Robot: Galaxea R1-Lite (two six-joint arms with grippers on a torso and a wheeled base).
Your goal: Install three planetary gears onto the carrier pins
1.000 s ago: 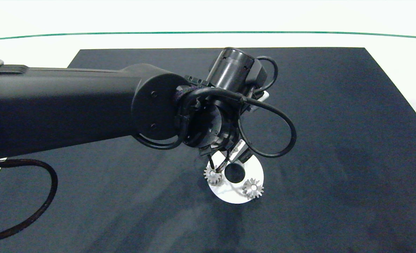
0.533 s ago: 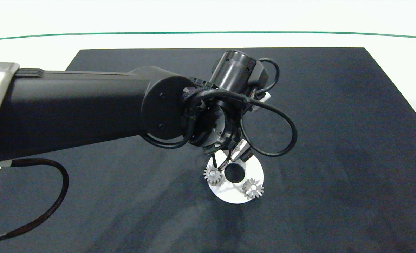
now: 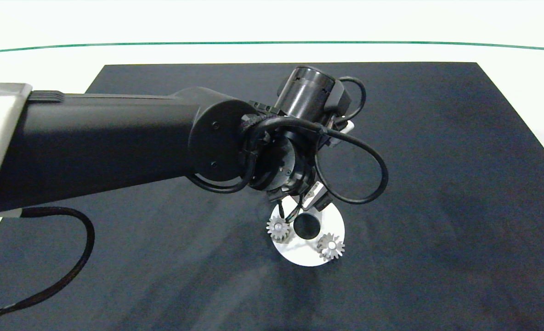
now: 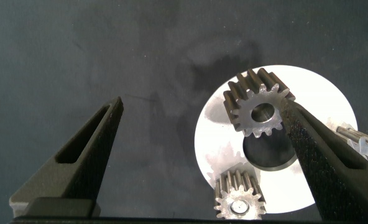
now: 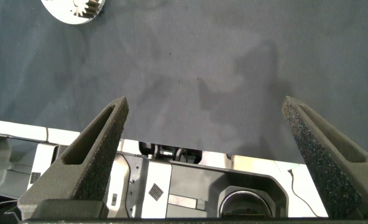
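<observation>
The left gripper has edged right over the white disc, jaws released.

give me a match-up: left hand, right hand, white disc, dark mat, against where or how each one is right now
Things:
1. left hand
2. right hand
3. white disc
4. dark mat

Place or state:
a. open over bare mat, away from the disc
b. lies under the disc
c. open, right above the disc
d. carries gears around a large centre hole

Pairs: 1-c, 2-a, 3-d, 4-b
</observation>
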